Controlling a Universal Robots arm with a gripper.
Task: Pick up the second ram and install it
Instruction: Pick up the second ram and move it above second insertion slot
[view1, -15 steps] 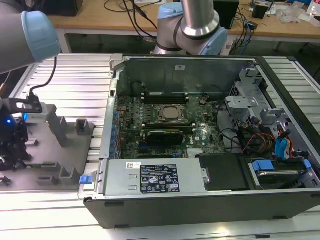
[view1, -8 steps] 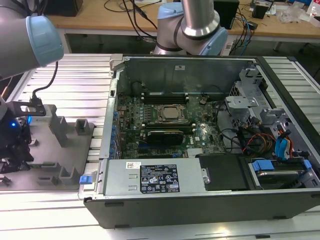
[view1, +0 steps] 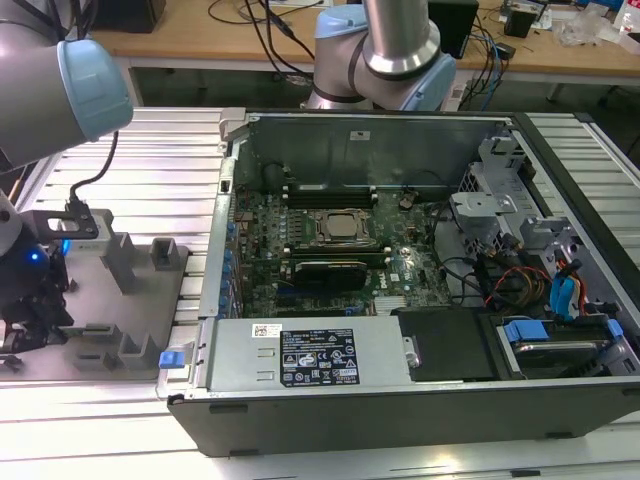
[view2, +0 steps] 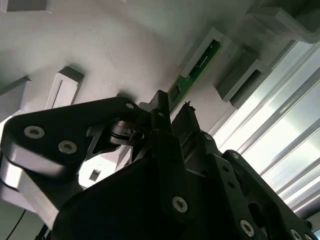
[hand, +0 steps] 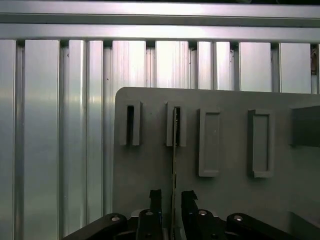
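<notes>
Thin green ram stick (hand: 174, 155) stands on edge in a slot of the grey plastic holder plate (hand: 145, 175), with its long axis running along the slot. My black two-finger gripper (hand: 171, 196) straddles it, fingers apart with slim gaps either side. Past the plate's edge there's ribbed aluminium table (hand: 55, 125).

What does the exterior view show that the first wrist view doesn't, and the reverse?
Exterior view: the open computer case with its motherboard, to the exterior view's right of the grey fixture plate, and the arm above that plate. First wrist view: the ram stick standing edge-on in a slot of the plate, with the end effector open, one finger on each side and a gap to each. Shared: the grey fixture plate and the ribbed aluminium table under it.
</notes>
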